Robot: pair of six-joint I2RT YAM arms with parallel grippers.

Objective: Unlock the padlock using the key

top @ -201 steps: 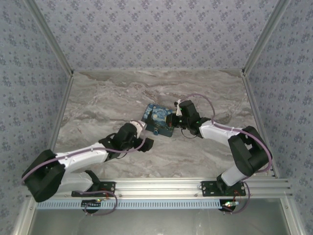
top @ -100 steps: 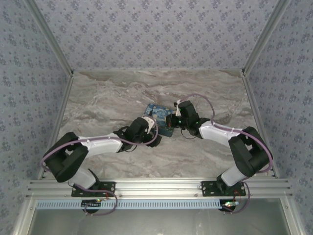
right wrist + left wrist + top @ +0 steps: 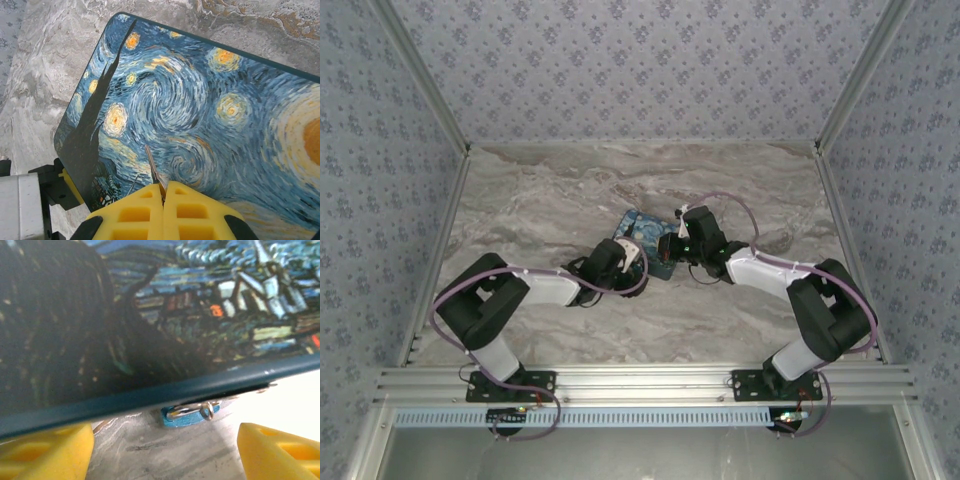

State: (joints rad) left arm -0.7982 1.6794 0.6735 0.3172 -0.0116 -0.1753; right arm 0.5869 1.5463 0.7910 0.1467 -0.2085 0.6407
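Left gripper [image 3: 165,440] has advanced to the box [image 3: 150,315], jaws wide and empty, flanking the padlock [image 3: 187,416]. Right gripper [image 3: 163,187], closed tight, pinches the key [image 3: 151,162] above the box.

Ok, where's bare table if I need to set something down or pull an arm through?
Free: the far table between the box and back wall; the left stretch between the left arm and side wall; the near middle strip between both forearms and the front rail. Crowded: around the box, where the left gripper, right gripper and padlock meet.

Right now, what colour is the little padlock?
The padlock is blue; best seen in left wrist view.
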